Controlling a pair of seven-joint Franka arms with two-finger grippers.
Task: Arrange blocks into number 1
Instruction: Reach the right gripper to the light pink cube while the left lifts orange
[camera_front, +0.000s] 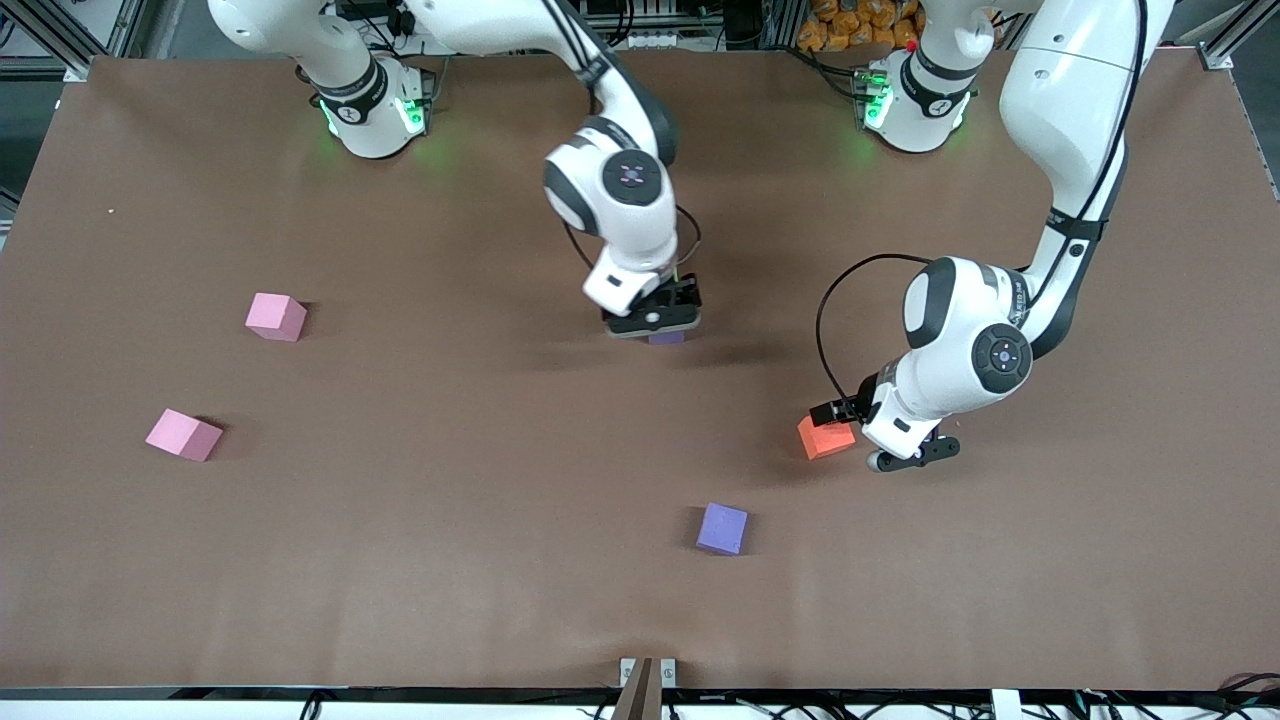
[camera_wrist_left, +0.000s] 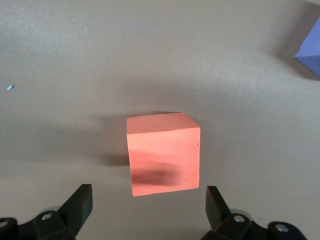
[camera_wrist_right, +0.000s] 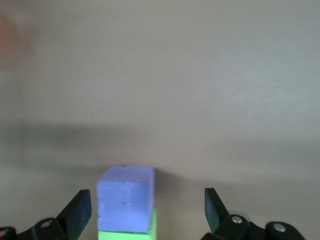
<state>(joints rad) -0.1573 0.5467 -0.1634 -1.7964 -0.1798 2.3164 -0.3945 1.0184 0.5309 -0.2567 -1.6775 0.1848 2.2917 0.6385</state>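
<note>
- Both sets of jaws stand wide open, we see, and grip nothing.
- Our right gripper (camera_wrist_right: 145, 212) is above a purple block (camera_wrist_right: 125, 199) touching a green block (camera_wrist_right: 129, 231), mid-table.
- Our left gripper (camera_wrist_left: 147, 207) hangs low by the orange block (camera_wrist_left: 164, 152), toward the left arm's end.
- We see a second purple block (camera_front: 722, 528) nearer the front camera, and two pink blocks (camera_front: 275, 316) (camera_front: 183, 434) toward the right arm's end.

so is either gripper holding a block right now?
No. The left gripper is open above the orange block without touching it. The right gripper is open over a purple block beside a green one.
</note>
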